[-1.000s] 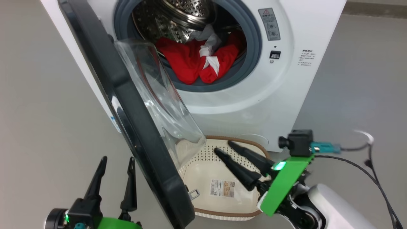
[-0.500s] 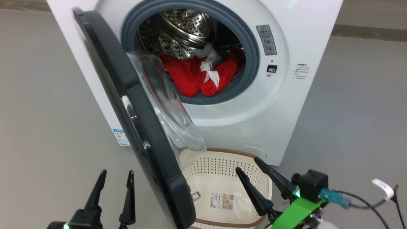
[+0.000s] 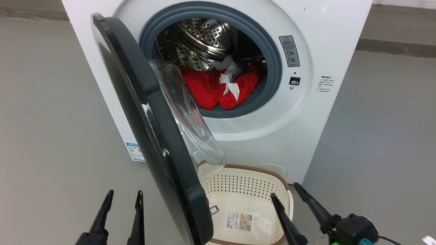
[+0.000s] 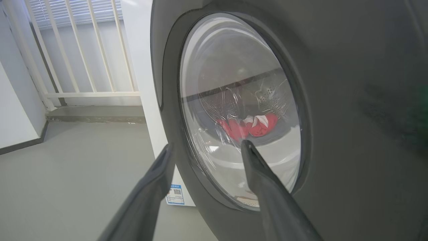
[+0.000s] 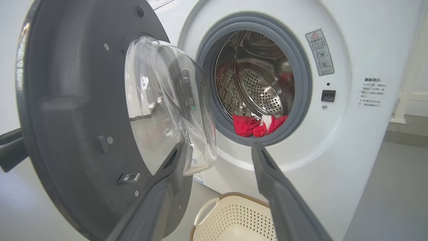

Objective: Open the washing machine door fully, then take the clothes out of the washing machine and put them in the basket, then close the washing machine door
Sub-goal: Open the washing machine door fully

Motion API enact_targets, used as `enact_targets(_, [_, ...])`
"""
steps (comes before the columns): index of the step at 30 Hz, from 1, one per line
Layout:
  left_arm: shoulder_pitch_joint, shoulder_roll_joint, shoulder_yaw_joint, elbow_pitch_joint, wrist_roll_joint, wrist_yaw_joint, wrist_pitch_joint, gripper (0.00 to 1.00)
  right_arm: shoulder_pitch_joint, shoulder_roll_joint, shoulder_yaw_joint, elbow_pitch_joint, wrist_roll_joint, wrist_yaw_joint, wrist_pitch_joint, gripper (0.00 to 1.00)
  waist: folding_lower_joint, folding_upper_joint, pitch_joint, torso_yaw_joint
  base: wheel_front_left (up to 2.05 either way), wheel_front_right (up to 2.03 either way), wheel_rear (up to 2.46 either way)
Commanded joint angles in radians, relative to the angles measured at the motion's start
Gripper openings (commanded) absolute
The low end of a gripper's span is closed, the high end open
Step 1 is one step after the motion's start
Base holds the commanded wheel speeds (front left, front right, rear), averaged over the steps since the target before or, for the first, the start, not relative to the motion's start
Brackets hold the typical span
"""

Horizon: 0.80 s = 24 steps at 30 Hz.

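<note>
The washing machine door point(image 3: 139, 85), round with a wide glossy black rim and a bulging clear glass bowl point(image 3: 184, 115), stands swung out from the left side of the opening, nearly edge-on in the head view. Behind it, the bright red clothes with white stripes point(image 3: 218, 88) lie heaped at the front of the perforated steel drum point(image 3: 204, 34), against the grey rubber ring point(image 3: 272, 68) of the white boxy washing machine point(image 3: 306, 129). The cream-white perforated basket with a brown rim point(image 3: 245, 180) sits on the grey floor point(image 3: 51, 119) just before the machine, partly under the glass bowl. The left gripper point(image 3: 125, 192) hangs near the door's outer face, fingers parted, holding nothing; contact cannot be determined. The right gripper point(image 3: 284, 189) is over the basket's right rim, fingers spread wide, holding nothing.
</note>
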Motion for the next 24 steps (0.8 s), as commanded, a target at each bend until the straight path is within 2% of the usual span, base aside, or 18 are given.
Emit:
enact_targets(1, [-0.021,0.015,0.032,-0.032,-0.003,0.009,0.000,1.00,-0.002,0.008,0.004,-0.039,-0.024,0.002,-0.017,1.00,0.0000,0.0000,-0.001,-0.002,0.00,0.00,0.00])
enact_targets(7, [-0.016,0.021,0.035,-0.037,-0.006,0.014,-0.003,1.00,0.039,0.009,-0.037,-0.060,-0.027,0.002,-0.033,1.00,0.0000,0.0000,-0.005,-0.009,0.00,0.00,0.00])
enact_targets(19, [-0.013,0.025,0.030,-0.046,-0.012,0.023,0.000,1.00,0.051,0.010,-0.056,-0.069,-0.002,0.002,-0.040,1.00,0.0000,0.0000,-0.013,-0.009,0.00,0.00,0.00])
enact_targets(20, [-0.014,0.026,0.031,-0.047,-0.011,0.024,-0.002,0.91,0.051,0.010,-0.056,-0.068,-0.001,0.002,-0.040,1.00,0.0000,0.0000,-0.013,-0.009,0.00,0.00,0.00])
enact_targets(21, [-0.014,0.028,0.032,-0.050,-0.009,0.025,-0.005,0.38,0.051,0.010,-0.056,-0.067,0.001,0.002,-0.040,1.00,0.0000,0.0000,-0.014,-0.008,0.00,0.00,0.00])
enact_targets(22, [-0.015,0.029,0.032,-0.054,-0.008,0.026,-0.006,0.00,0.051,0.010,-0.055,-0.066,0.004,0.002,-0.040,1.00,0.0000,0.0000,-0.014,-0.008,0.00,0.00,0.00])
enact_targets(24, [-0.018,0.031,0.032,-0.073,-0.004,0.028,-0.013,0.00,0.050,0.010,-0.053,-0.064,0.008,0.002,-0.039,1.00,0.0000,0.0000,-0.015,-0.008,0.00,0.00,0.00])
